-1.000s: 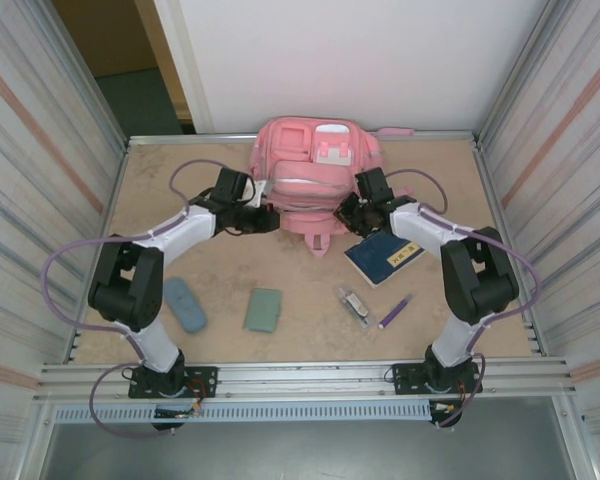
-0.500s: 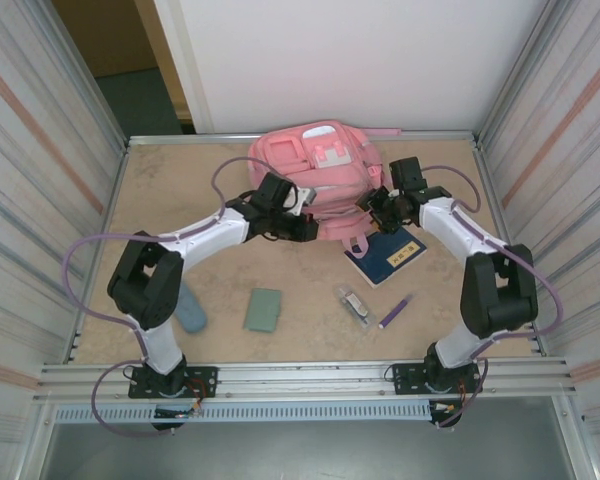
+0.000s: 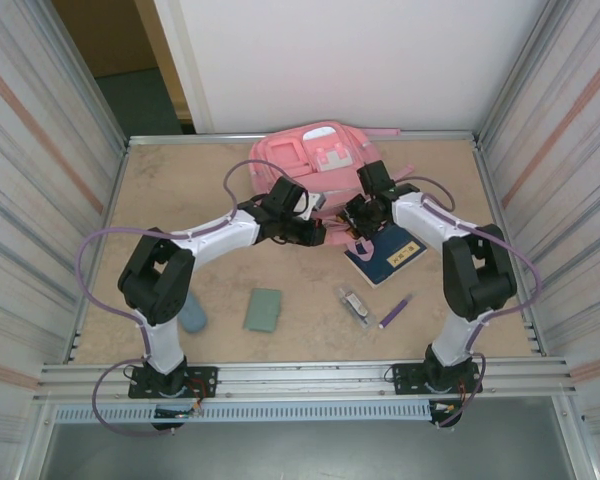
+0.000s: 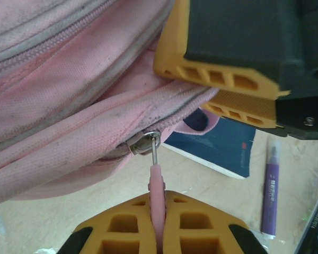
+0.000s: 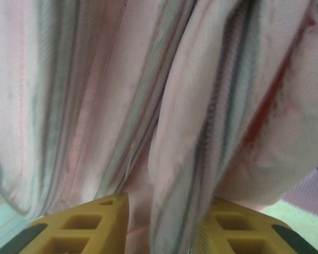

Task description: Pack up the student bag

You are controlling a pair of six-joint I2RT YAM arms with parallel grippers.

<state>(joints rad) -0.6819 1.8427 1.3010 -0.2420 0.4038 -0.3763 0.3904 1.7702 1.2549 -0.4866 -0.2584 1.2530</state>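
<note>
The student bag point(image 3: 315, 160), pink with pale patches, lies at the back middle of the table. My left gripper point(image 4: 158, 197) is shut on its pink zip pull point(image 4: 156, 182), which hangs from a metal slider point(image 4: 144, 143) on the bag's lower front edge. In the top view the left gripper point(image 3: 318, 233) sits at the bag's near edge. Just to its right, my right gripper point(image 3: 353, 217) is closing on a fold of the bag's fabric point(image 5: 167, 159) between its yellow fingers point(image 4: 217, 76). The right gripper point(image 5: 167, 203) is pressed close against the bag.
A dark blue notebook point(image 3: 385, 255) lies right of the grippers, with a purple pen point(image 3: 395, 312) and a small clear item point(image 3: 355, 305) nearer the front. A green pouch point(image 3: 264, 309) and a blue case point(image 3: 192, 315) lie front left. Metal walls enclose the table.
My left gripper has travelled right along the bag's front edge with the zip pull. The right gripper let go, shifted, and is closing again on the fabric. The bag has turned a little.
</note>
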